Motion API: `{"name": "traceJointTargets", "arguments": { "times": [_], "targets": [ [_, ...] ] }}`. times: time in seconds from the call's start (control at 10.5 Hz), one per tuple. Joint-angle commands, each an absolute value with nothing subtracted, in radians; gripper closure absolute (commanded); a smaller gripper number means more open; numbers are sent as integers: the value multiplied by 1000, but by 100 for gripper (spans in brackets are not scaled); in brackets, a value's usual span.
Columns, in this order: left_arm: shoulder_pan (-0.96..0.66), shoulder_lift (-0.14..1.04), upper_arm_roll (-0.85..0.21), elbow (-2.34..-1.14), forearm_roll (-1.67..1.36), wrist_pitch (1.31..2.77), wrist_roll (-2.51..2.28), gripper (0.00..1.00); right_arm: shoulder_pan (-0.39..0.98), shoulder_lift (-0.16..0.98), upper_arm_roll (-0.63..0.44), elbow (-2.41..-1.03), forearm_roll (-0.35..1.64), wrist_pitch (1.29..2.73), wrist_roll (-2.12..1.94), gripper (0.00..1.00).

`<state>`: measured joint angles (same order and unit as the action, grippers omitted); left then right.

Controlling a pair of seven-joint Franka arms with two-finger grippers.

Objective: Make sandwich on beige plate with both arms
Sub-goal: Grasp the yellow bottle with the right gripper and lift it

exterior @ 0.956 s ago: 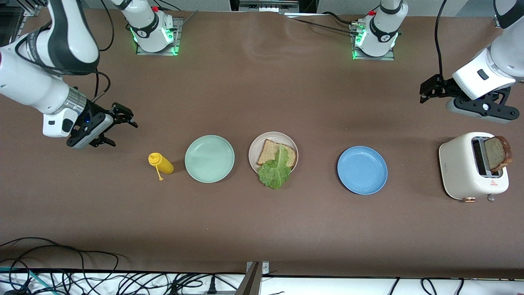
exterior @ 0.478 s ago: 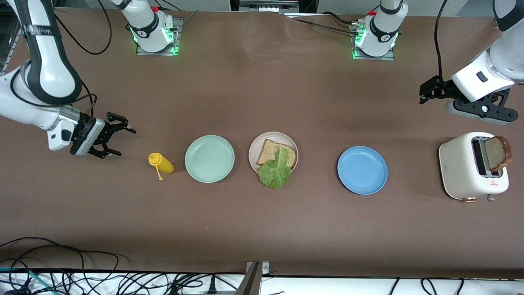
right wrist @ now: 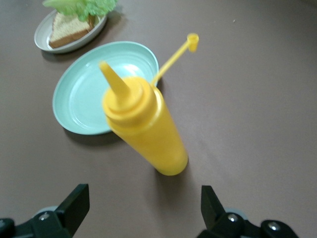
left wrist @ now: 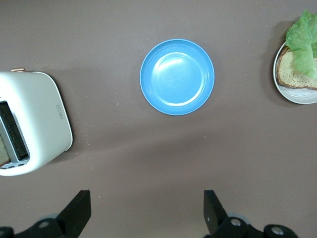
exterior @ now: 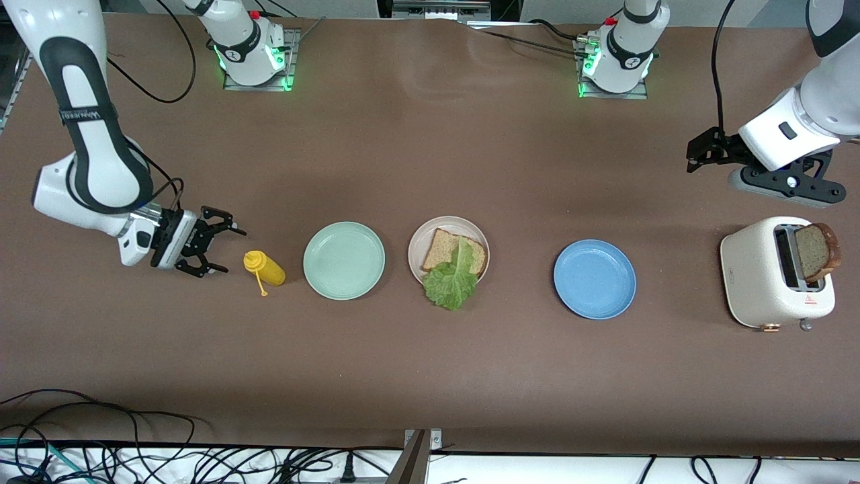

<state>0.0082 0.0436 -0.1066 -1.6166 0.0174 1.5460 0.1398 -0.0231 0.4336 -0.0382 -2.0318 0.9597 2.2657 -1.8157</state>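
**Meanwhile, right claw lines up on the mustard bottle; sandwich half-built on the beige plate**

Front view: the beige plate (exterior: 449, 228) sits mid-table between a mint-green plate (exterior: 344, 260) and a blue plate (exterior: 594, 279). On it lies one bread slice (exterior: 443, 247) topped by a lettuce leaf (exterior: 451, 281) that spills over the rim toward the camera. The right gripper (exterior: 224, 250), fingers spread and empty, is low just beside a yellow squeeze bottle (exterior: 265, 267), well apart from the beige plate. The left gripper (exterior: 699, 146) waits over bare table near the toaster (exterior: 766, 279), which holds a second bread slice (exterior: 817, 251).

Left wrist view: both fingertips are wide apart, holding nothing, with the blue plate (left wrist: 177, 77) ahead of them; the beige plate (left wrist: 293, 94) shows at the edge.

Right wrist view: the open fingers frame the yellow squeeze bottle (right wrist: 143, 124), its cap off and dangling.
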Motion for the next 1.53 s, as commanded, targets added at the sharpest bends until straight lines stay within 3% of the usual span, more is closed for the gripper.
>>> {"name": "traceJointTargets", "arguments": {
  "times": [0.0,0.48,1.34,1.43],
  "targets": [
    [8,38,-109,-1618,-3,1537,132,0,-17,477,-35,-1996,988,2284,-1851,0],
    [5,40,-110,-1621,-3,1537,133,0,31,577,-31,-1898,994,2316,-1879,0],
    [3,48,-110,-1624,-5,1532,143,0,89,617,-3,-1891,1020,2448,-1859,0],
    [2,48,-110,-1624,-5,1532,141,0,89,617,-3,-1891,1020,2448,-1859,19]
  ]
}}
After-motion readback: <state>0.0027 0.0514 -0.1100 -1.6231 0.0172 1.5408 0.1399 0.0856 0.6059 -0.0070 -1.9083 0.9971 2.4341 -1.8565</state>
